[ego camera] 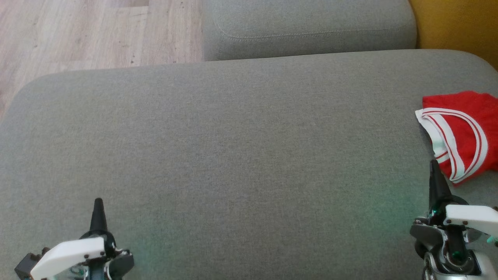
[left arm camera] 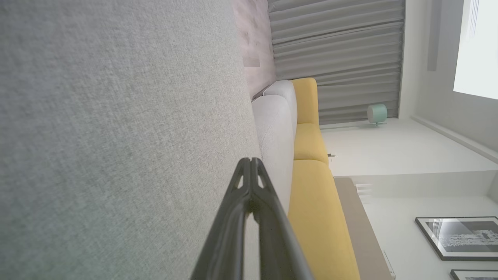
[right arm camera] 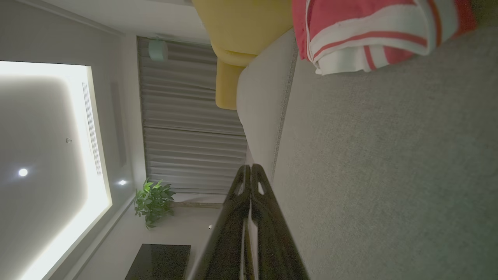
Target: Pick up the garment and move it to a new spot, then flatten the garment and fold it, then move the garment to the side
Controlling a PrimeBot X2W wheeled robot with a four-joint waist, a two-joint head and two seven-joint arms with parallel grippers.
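Observation:
The garment (ego camera: 465,132) is red with white striped trim, folded into a small bundle at the far right edge of the grey sofa seat (ego camera: 241,155); the right wrist view has it at the top (right arm camera: 369,35). My right gripper (ego camera: 433,165) is shut and empty, its tip just left of the garment's near corner and apart from it. In the right wrist view its tips (right arm camera: 251,167) meet. My left gripper (ego camera: 98,202) is shut and empty at the lower left, above bare cushion, far from the garment. The left wrist view has its tips (left arm camera: 251,160) pressed together.
A second grey cushion (ego camera: 307,27) lies beyond the seat. Wooden floor (ego camera: 78,35) is at the upper left, past the seat's rounded corner. A yellow cushion (ego camera: 463,27) sits at the upper right. The wide middle of the seat is bare fabric.

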